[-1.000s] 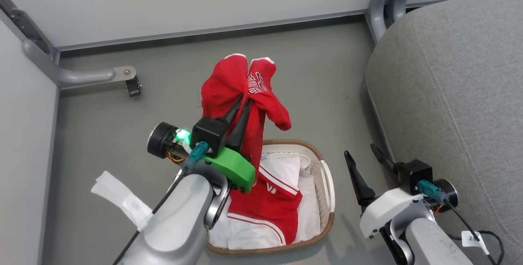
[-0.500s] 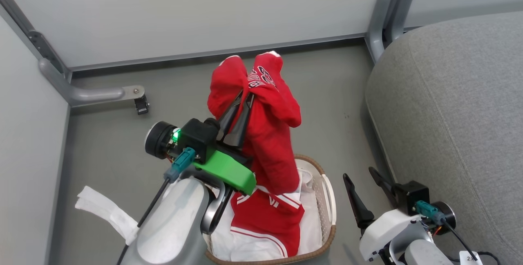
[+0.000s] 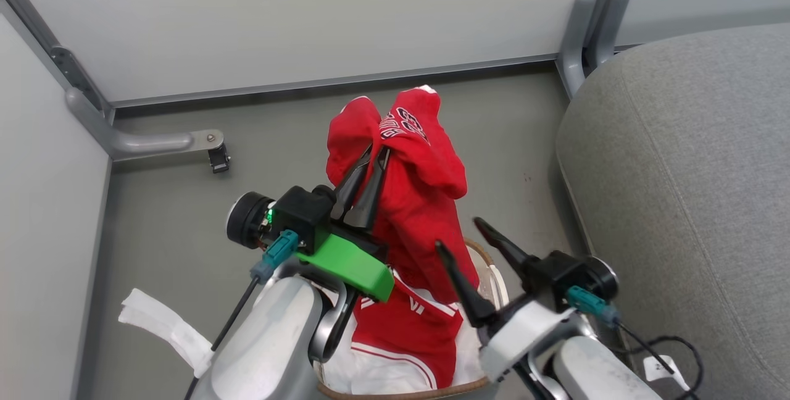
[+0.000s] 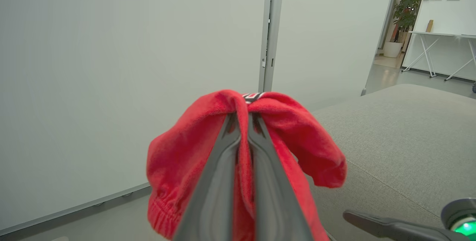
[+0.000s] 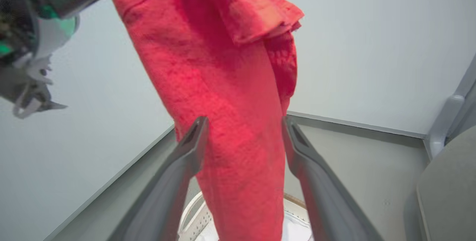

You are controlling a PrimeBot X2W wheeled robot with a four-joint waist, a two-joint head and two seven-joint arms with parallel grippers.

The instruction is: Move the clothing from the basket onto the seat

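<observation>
My left gripper (image 3: 376,154) is shut on a red piece of clothing (image 3: 423,202) with dark lettering, which hangs from its tips high above the basket (image 3: 495,281). In the left wrist view the gripper (image 4: 240,117) pinches a fold of the clothing (image 4: 178,166), which drapes over both fingers. More red and white clothing (image 3: 401,335) lies in the basket. My right gripper (image 3: 460,234) is open beside the hanging cloth. In the right wrist view this gripper (image 5: 244,122) has a finger on either side of the clothing (image 5: 230,77). The grey seat (image 3: 679,171) is on the right.
A white folded strip (image 3: 163,326) hangs from my left arm's cable at lower left. Pale partition walls close the back and left, with a grey metal foot and caster (image 3: 213,156) and a grey post (image 3: 586,23). A cable with a tag (image 3: 663,366) hangs by my right arm.
My right arm has swung up and left, from near the seat to the hanging cloth. My left gripper has lifted the garment a little higher and to the right. The head camera has shifted.
</observation>
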